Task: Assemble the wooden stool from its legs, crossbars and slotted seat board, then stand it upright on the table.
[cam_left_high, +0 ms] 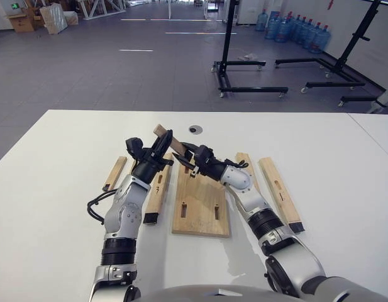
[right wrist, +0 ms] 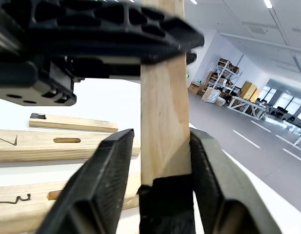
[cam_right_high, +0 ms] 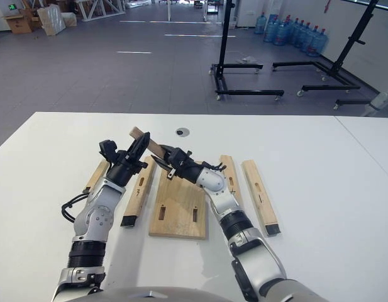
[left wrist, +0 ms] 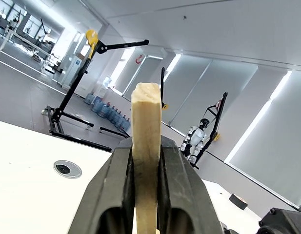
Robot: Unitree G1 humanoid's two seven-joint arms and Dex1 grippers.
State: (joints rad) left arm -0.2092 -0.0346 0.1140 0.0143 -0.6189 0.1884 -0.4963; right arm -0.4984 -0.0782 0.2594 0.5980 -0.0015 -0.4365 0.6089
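Item: one crossbar point(cam_left_high: 161, 133), clamped by my left end effector point(cam_left_high: 162, 146), with my right end effector point(cam_left_high: 188, 161) opening around it, above the seat board's point(cam_left_high: 203, 211) far edge. Assembly barely begun, I judge: the legs point(cam_left_high: 278, 190) lie loose beside the board.

The white table point(cam_left_high: 61, 145) lies bare left of the short wooden slat point(cam_left_high: 115, 173), right of the long slotted wooden leg point(cam_left_high: 280, 192), on the far side around the round grey grommet point(cam_left_high: 195, 129), and along the near strip in front of the flat slotted wooden seat board point(cam_left_high: 203, 207).

The middle is crowded. The left gripper point(cam_left_high: 165, 141) clamps and the right gripper point(cam_left_high: 188, 157) releases one tilted pale wooden bar point(cam_left_high: 161, 133) above the board's far edge. The left arm fills the lane between the slat and the black-footed wooden leg point(cam_left_high: 157, 192). The right arm overhangs the inner right-hand wooden leg point(cam_left_high: 246, 160). Gaps between the lying pieces are narrow.
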